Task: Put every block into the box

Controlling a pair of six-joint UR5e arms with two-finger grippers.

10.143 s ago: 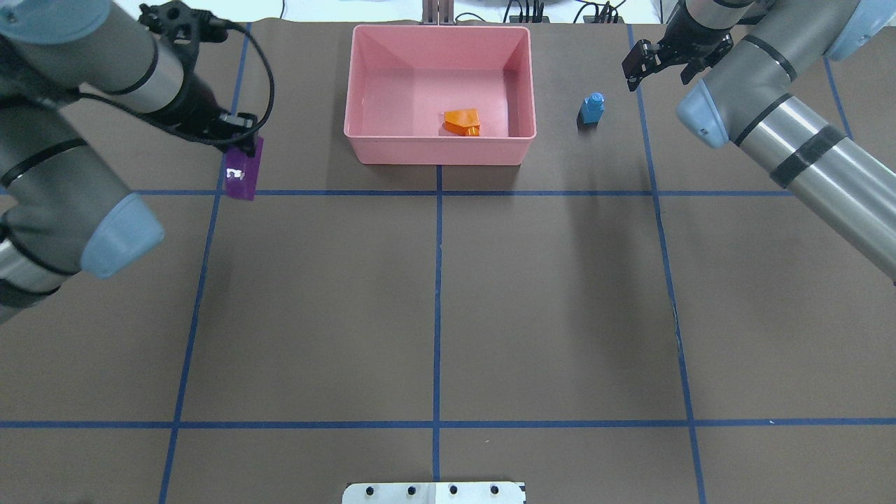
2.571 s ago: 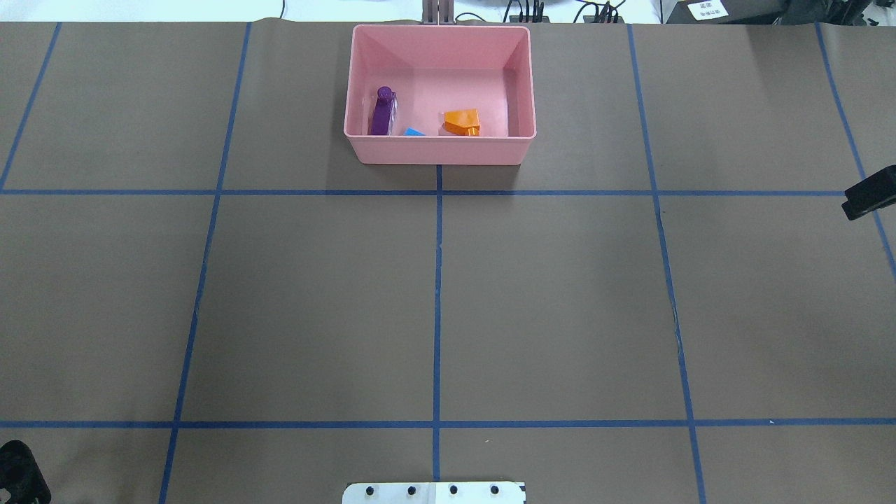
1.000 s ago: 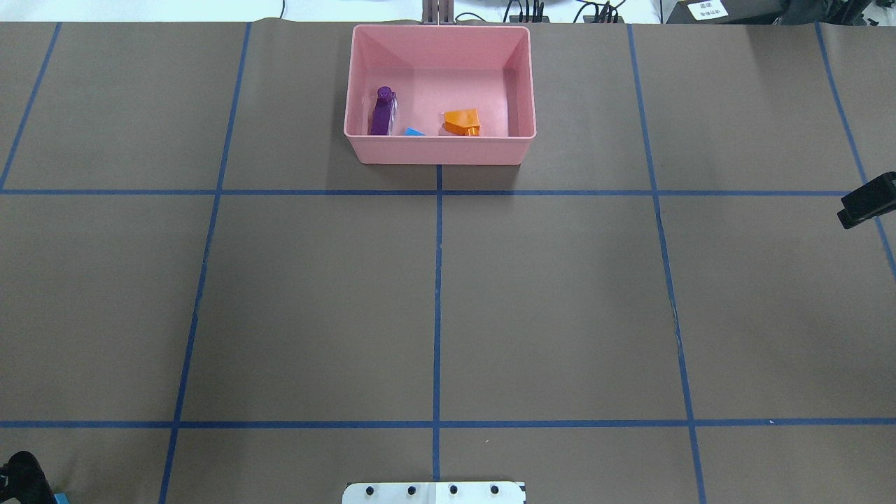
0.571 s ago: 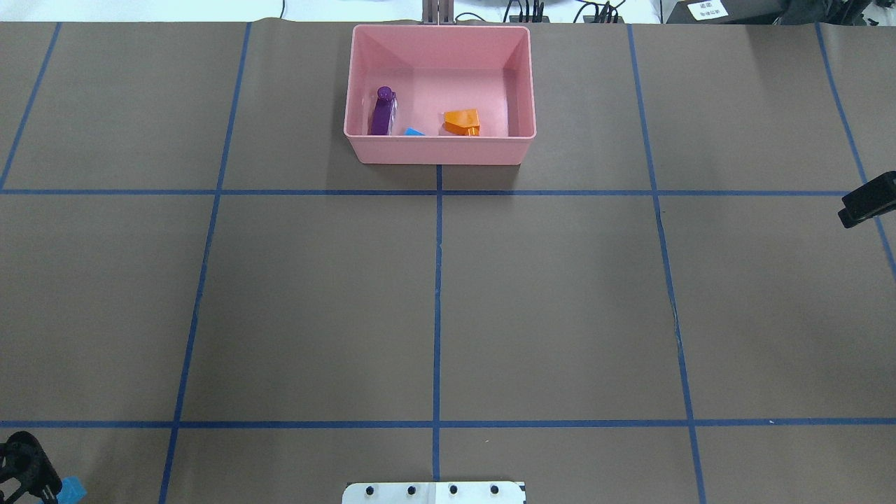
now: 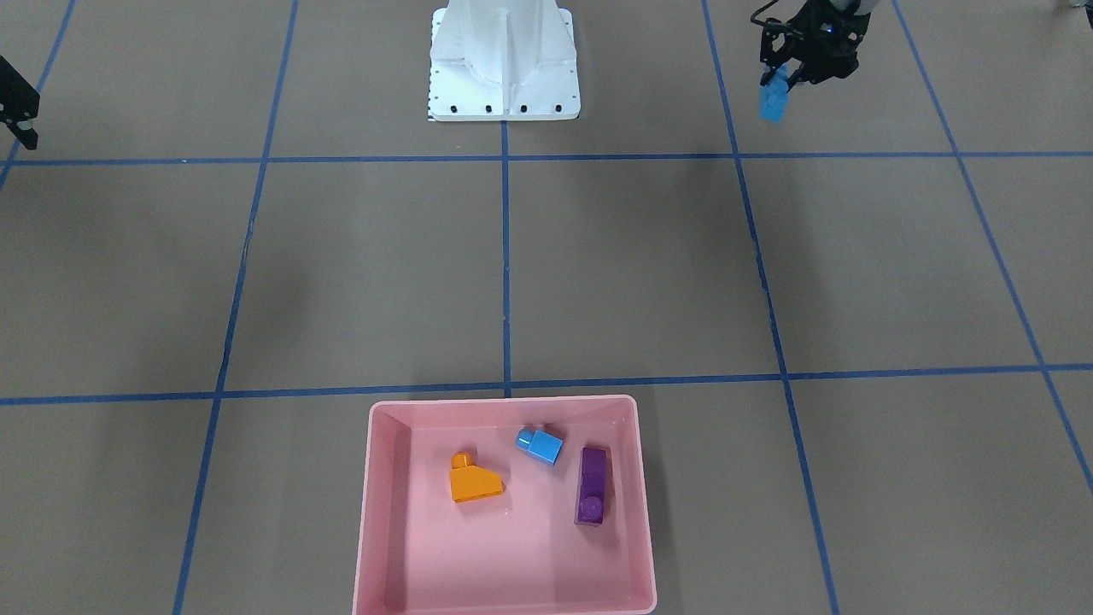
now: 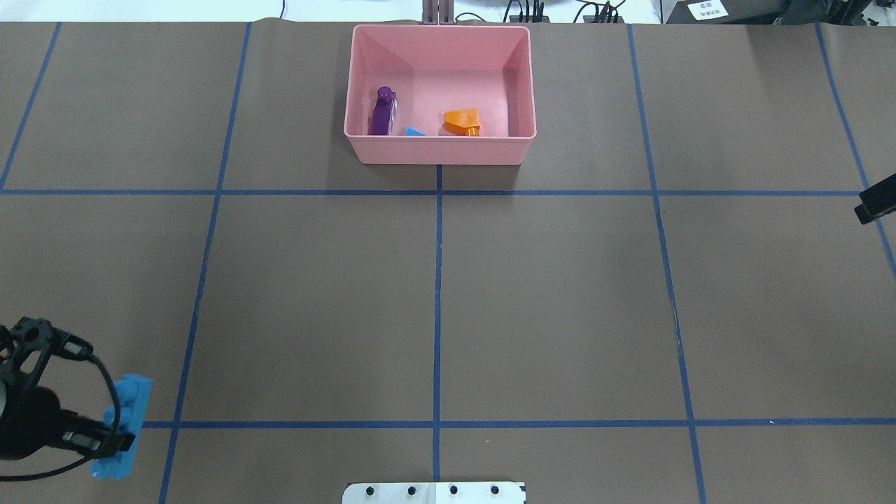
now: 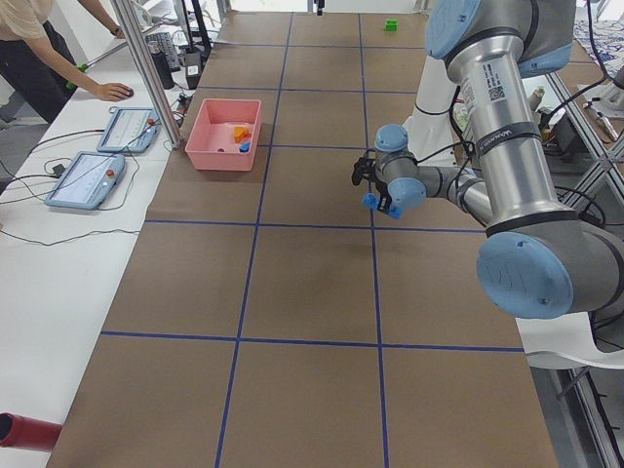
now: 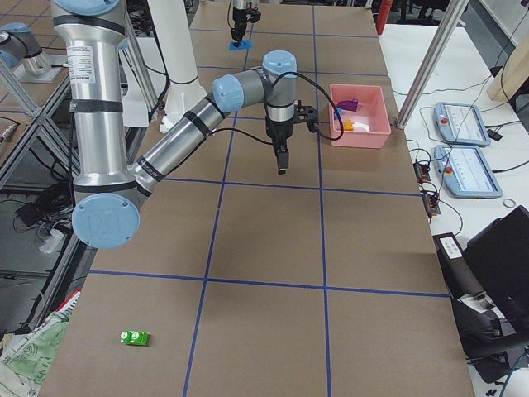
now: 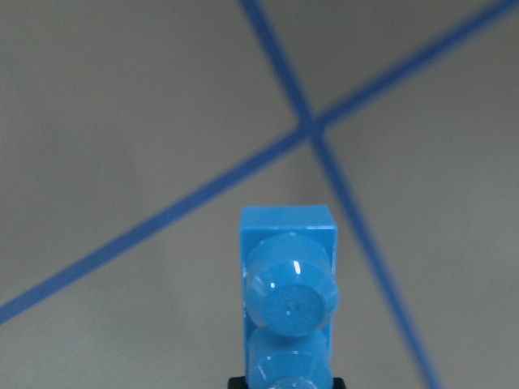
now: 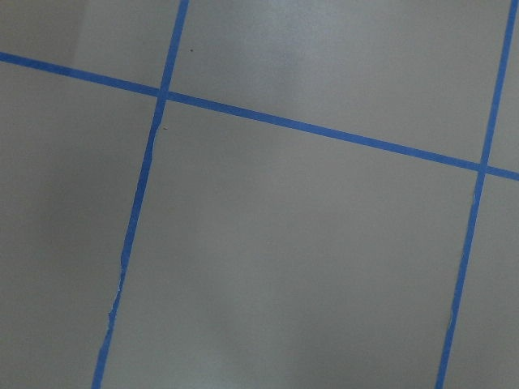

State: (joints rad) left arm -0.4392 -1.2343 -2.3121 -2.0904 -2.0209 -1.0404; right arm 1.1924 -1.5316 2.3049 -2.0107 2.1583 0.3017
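Note:
My left gripper (image 6: 112,428) is shut on the long blue four-stud brick (image 6: 128,406) and holds it above the table at the near left; the brick shows at the bottom middle of the left wrist view (image 9: 288,296). The front view shows this gripper (image 5: 784,79) and brick (image 5: 773,104) too. The pink box (image 6: 439,150) stands at the far middle and holds the purple oblong (image 6: 383,112), the small blue brick (image 6: 414,131) and the orange sloped brick (image 6: 462,122). The green brick (image 8: 132,337) lies far off at the table's right end. My right gripper (image 6: 875,208) shows only partly at the right edge; I cannot tell its state.
The white robot base (image 6: 434,493) sits at the near middle edge. Blue tape lines cross the brown table cover (image 6: 560,301). Beyond the box's far side are a post and cables (image 6: 437,12). An operator's tablets (image 7: 97,166) lie outside the table.
My left gripper has risen from the near left corner further into view, carrying the long blue brick. My right gripper has drifted slightly toward the right edge.

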